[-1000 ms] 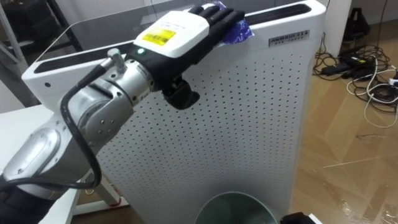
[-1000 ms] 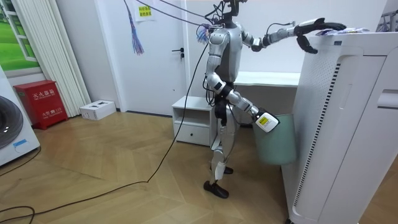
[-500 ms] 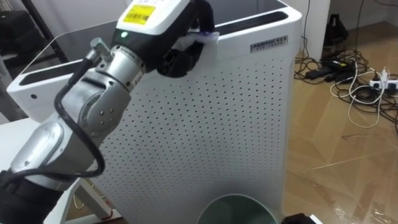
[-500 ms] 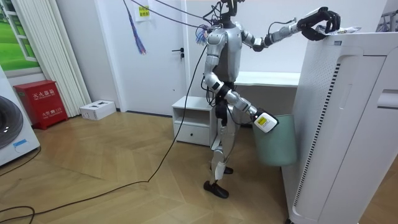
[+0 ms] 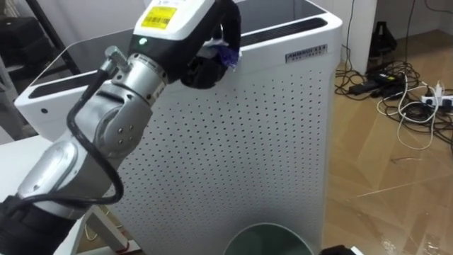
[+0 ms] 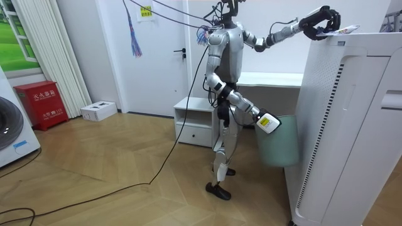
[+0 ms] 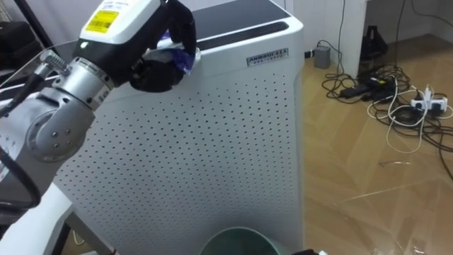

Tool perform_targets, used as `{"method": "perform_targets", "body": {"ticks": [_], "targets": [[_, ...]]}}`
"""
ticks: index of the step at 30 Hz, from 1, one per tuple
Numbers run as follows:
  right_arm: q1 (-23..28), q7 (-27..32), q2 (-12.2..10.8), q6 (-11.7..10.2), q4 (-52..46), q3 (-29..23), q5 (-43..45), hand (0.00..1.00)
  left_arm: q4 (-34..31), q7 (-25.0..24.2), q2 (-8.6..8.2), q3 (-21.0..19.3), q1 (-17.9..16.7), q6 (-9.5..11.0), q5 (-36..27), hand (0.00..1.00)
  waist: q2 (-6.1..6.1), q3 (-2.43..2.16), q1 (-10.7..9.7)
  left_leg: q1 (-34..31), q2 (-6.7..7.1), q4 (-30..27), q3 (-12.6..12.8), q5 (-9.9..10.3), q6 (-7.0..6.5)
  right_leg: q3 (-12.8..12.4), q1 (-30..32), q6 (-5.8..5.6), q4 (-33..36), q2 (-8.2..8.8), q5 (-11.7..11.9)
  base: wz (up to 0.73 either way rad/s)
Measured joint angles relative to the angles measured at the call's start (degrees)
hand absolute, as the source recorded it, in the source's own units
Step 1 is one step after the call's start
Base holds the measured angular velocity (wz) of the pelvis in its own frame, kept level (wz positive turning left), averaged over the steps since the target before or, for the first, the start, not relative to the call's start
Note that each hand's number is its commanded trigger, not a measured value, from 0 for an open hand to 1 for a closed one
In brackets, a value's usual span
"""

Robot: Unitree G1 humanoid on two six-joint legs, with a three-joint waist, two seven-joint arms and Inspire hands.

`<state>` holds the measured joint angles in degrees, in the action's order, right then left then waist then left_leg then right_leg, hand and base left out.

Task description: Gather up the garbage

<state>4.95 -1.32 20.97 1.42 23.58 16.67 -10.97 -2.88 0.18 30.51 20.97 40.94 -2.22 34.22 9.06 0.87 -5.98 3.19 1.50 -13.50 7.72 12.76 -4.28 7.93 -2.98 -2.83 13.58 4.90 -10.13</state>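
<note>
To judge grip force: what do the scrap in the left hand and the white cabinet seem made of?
Scrap: probably thin plastic film or foil, blue and white, crumpled in the left hand's curled fingers. Cabinet: matt white, evenly perforated front; moulded plastic or painted sheet metal, cannot tell which.

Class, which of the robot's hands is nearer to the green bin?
Right. The right hand hangs low beside the green bin; the left hand is raised high, clutching a blue wrapper at the white appliance's top.
</note>
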Motion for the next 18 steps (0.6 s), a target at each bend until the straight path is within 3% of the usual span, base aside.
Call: {"method": "perform_targets", "body": {"ticks": [6, 12, 14, 18], "targets": [[-1.1, 1.5, -0.4, 0.0, 0.0, 0.0, 0.1, 1.00, -7.4, -0.5, -0.56, -1.1, -3.6, 0.3, -5.7, 1.00, -0.83, -0.12, 0.7, -0.3, 0.03, -0.1, -0.4, 0.0, -0.03, 0.4, 0.0, -0.02, 0.0, 0.07, 0.0, 0.03], [-1.5, 2.0, -0.7, 0.0, 0.0, 0.0, 0.5, 1.00, -14.7, -2.5, -0.80, -2.4, -10.4, 4.3, -16.0, 1.00, -2.26, -0.14, 1.7, -0.4, 0.03, -0.2, -0.4, 0.0, -0.04, 0.3, 0.1, -0.02, 0.0, 0.05, 0.0, 0.00], [-1.7, 2.1, -1.0, 0.0, 0.0, 0.0, 0.5, 1.00, -15.2, -7.4, -0.84, -0.2, -15.9, 5.0, -21.1, 1.00, -2.46, -0.20, 1.5, -0.7, 0.03, -0.4, -0.5, 0.0, -0.04, 0.6, 0.2, -0.01, 0.0, 0.06, 0.0, 0.02], [-2.0, 3.4, -1.9, -0.1, -0.2, 0.0, 0.5, 1.00, -15.2, -13.9, -0.87, 2.2, -20.3, 4.7, -21.3, 1.00, -3.28, -0.33, 1.4, -3.7, 0.00, -2.3, -1.8, 0.0, -0.04, 1.3, 2.2, 0.13, 0.3, 0.08, 0.1, 0.16]]}}
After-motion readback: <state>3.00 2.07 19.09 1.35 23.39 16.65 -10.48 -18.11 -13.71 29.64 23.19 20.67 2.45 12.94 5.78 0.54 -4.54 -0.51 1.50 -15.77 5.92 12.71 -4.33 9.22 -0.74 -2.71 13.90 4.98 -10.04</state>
